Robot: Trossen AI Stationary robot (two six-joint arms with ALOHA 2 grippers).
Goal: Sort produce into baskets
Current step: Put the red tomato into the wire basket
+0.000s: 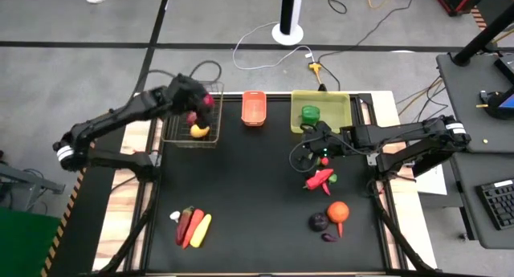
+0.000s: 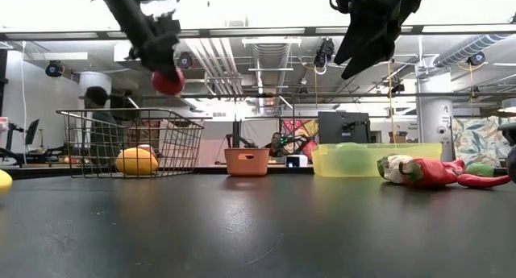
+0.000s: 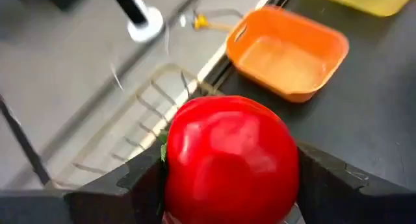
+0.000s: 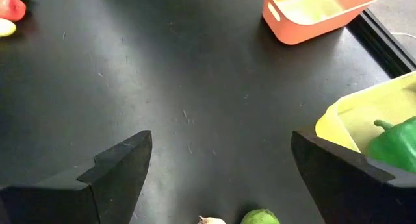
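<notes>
My left gripper (image 1: 202,103) hangs above the dark wire basket (image 1: 193,120), shut on a red apple (image 3: 231,159); the low view shows the apple (image 2: 168,81) well above the basket's rim (image 2: 133,111). A yellow lemon (image 2: 137,161) lies on the basket's floor. My right gripper (image 4: 221,178) stands open over bare mat, in front of the yellow-green bin (image 1: 320,111), which holds a green pepper (image 1: 310,114). The orange basket (image 1: 254,108) stands between the two. More produce lies on the mat: red chillies (image 1: 320,179), an orange (image 1: 337,211) and an eggplant (image 1: 319,222). My left gripper pinches the red apple by two opposite sides (image 3: 175,172) between its two fingers (image 3: 133,185). The fingers slant down from the table's left. The apple is lifted clear and hangs over the wire basket.
At the near left of the mat lie a garlic bulb (image 1: 174,216) and a row of long vegetables (image 1: 193,227). A lime (image 4: 260,217) and a second garlic bulb (image 4: 211,221) lie just below my right gripper. The mat's middle is bare.
</notes>
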